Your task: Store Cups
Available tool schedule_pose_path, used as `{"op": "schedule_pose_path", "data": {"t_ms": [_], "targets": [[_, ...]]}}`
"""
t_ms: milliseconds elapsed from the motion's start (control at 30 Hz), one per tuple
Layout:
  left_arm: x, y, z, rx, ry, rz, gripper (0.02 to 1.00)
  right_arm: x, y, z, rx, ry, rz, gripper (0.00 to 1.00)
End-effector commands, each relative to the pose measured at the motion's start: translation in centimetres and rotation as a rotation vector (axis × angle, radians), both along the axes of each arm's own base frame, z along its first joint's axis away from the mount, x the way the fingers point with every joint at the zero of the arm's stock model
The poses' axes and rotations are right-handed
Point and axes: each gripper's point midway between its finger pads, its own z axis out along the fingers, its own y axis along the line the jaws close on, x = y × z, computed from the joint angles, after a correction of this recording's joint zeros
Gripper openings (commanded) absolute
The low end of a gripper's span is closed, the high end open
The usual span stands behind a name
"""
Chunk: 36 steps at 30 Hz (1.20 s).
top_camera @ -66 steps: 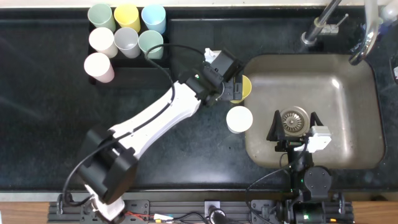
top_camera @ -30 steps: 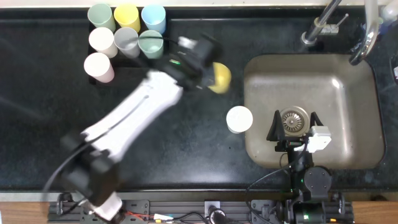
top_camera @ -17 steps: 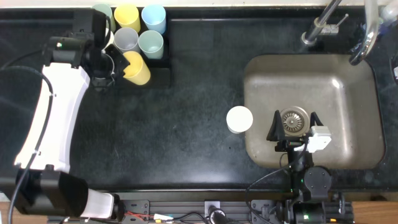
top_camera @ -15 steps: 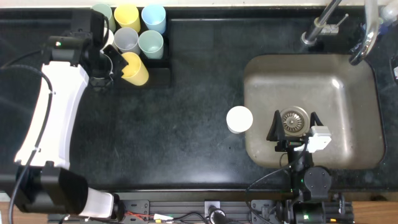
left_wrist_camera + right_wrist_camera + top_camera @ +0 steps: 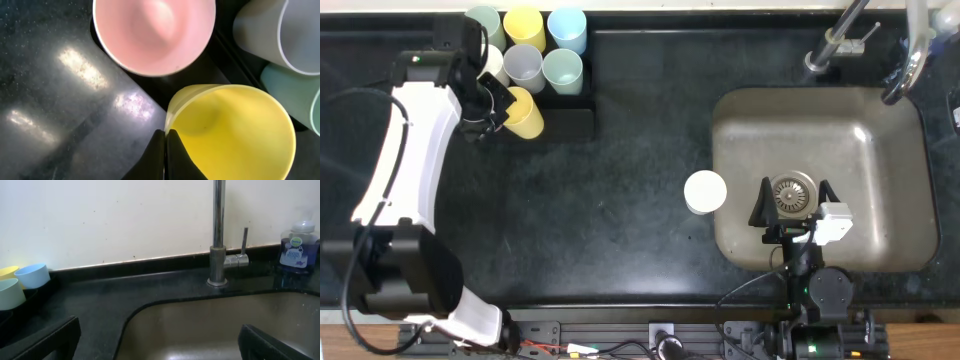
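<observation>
Sink (image 5: 880, 120) at right, right gripper (image 5: 791, 205) above it, jaws spread wide | cup tray (image 5: 575, 122) far left | left gripper (image 5: 165, 146) pinched on tilted yellow cup's (image 5: 235, 135) rim at tray's near-left, just beside pink cup (image 5: 155, 30) | white cup (image 5: 705, 191) at sink's left edge

Only print: a label (image 5: 296, 251) on the blue soap bottle (image 5: 299, 235), which stands on the counter (image 5: 100, 297) beside the faucet (image 5: 218, 235). Its letters are too small to make out. No other legible text, numbers or signs.
</observation>
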Motion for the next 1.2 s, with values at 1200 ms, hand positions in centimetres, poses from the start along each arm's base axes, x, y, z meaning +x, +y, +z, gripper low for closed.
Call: {"op": "schedule_pose_path", "data": {"t_ms": [1200], "targets": [[3.0,0.2,-4.6,0.062,0.015,0.001,0.036,0.0,0.1,-0.4,-0.003,0.0,0.005,0.998]]}}
